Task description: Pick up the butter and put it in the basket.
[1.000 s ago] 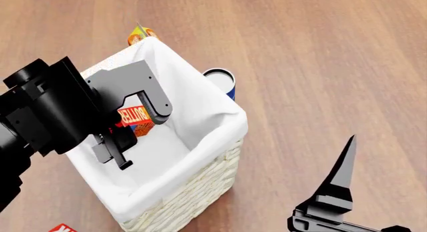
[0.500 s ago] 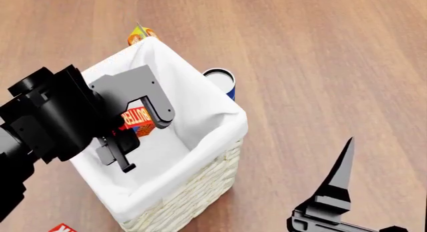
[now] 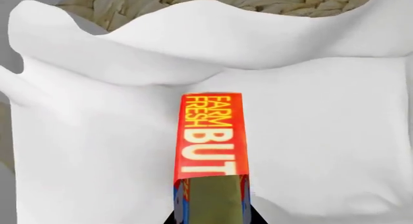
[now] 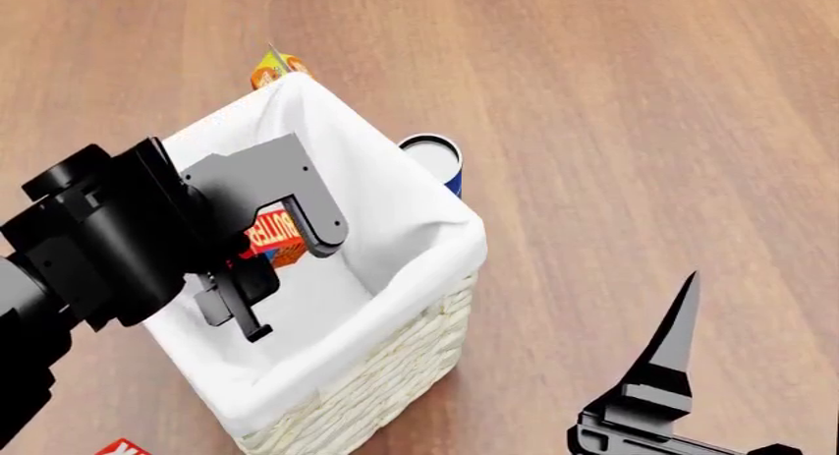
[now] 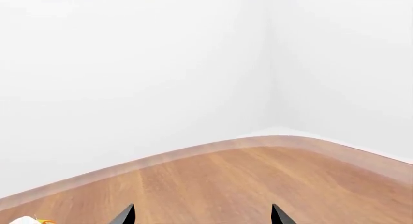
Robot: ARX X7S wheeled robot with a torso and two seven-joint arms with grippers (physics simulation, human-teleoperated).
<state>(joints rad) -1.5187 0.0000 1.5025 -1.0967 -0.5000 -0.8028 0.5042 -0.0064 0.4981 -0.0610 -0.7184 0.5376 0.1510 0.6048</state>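
The butter [image 4: 275, 235], a small red-and-orange carton, is held between the fingers of my left gripper [image 4: 283, 270], inside the top of the basket [image 4: 417, 329]. The basket is tall cream wicker with a white cloth liner [image 4: 422, 205]. In the left wrist view the butter [image 3: 212, 137] points out from the jaws over the white liner [image 3: 310, 151], with wicker [image 3: 213, 0] beyond it. My right gripper [image 4: 662, 376] is open and empty at the lower right, well away from the basket. In the right wrist view, the right gripper [image 5: 203, 214] has its two tips spread wide.
A blue-and-white can [image 4: 434, 158] stands against the basket's far side. An orange-yellow carton [image 4: 273, 70] peeks out behind the basket. The corner of a red carton [image 4: 121, 447] shows at the lower left. The wooden floor [image 4: 655, 131] lies all around. White walls [image 5: 193, 64] rise beyond it.
My left gripper has shifted slightly right and down into the basket with the butter still in it. The right arm has barely moved.
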